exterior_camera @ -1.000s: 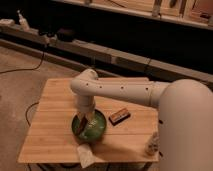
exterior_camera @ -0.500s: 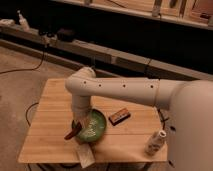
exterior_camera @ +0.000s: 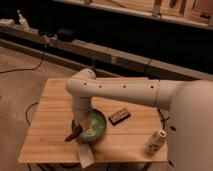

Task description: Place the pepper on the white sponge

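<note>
A white robot arm point(exterior_camera: 115, 90) reaches in from 3 o'clock across a light wooden table point(exterior_camera: 50, 125), its elbow bent near the table's centre and its forearm dropping straight down. The gripper point(exterior_camera: 80, 129) hangs low at the 9 o'clock rim of a green plate point(exterior_camera: 97, 127), its fingers closed on the pepper point(exterior_camera: 73, 135), a reddish-brown, elongated piece that slants downward toward 8 o'clock and juts out past the plate's edge over the bare wood. Whether the pepper's tip touches the table cannot be told.

The white sponge point(exterior_camera: 86, 156) lies at 6 o'clock from the plate, just beside it at the table's near edge, a pale flat pad apart from the pepper. A dark rectangular block point(exterior_camera: 119, 117) rests at 2 o'clock from the plate, angled on the wood and near the rim. A white bottle point(exterior_camera: 155, 142) stands upright at 4 o'clock, close to the table's near right corner. Beyond the table, a dark shelf unit point(exterior_camera: 110, 30) runs across the background above a carpeted floor point(exterior_camera: 20, 85).
</note>
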You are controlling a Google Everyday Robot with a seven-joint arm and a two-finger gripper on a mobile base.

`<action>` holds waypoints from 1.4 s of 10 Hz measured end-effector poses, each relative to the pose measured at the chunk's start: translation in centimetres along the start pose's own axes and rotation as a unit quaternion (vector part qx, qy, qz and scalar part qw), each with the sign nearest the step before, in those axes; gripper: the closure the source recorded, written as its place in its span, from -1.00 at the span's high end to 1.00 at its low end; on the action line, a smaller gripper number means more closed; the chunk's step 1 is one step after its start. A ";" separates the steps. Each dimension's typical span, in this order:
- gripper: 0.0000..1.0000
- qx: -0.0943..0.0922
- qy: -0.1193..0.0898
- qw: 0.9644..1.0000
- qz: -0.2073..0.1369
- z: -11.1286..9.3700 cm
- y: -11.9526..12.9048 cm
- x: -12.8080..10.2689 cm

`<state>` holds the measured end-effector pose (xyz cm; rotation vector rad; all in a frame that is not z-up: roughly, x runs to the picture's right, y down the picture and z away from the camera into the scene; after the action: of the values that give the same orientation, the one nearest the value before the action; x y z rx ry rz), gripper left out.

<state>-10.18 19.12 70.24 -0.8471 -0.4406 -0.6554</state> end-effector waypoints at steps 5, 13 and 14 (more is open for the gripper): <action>-1.00 -0.062 0.023 0.995 0.070 2.0 8.8 -2.3; -1.00 -0.024 0.027 0.990 0.139 5.8 11.7 0.2; -1.00 -0.016 0.020 0.990 0.137 6.4 11.8 0.5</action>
<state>-2.44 29.79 67.92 -0.9033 -0.2724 -0.4254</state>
